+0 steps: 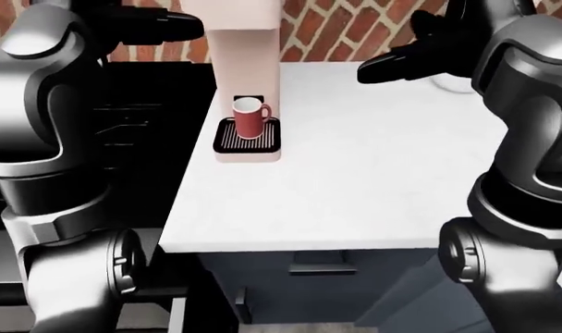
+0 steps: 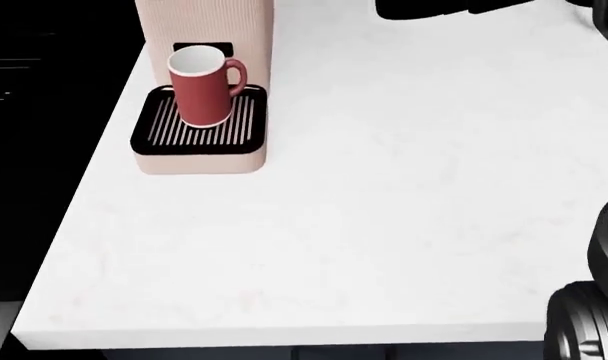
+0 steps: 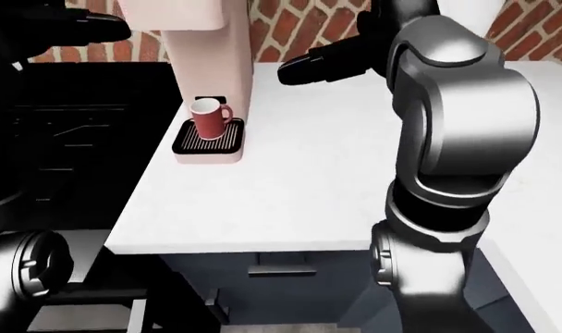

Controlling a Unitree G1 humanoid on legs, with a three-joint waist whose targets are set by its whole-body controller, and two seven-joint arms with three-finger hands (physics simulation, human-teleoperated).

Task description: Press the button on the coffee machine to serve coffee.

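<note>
We see the pale pink ribbed coffee machine [image 1: 247,83] near the left edge of the white stone counter [image 2: 404,225], a red ceramic mug [image 2: 200,96] on its black drip grate. Our right hand [image 1: 392,61] hangs above the bare counter, fingers extended; our left hand [image 1: 165,28] is beside the machine's top, its finger state unclear.
</note>
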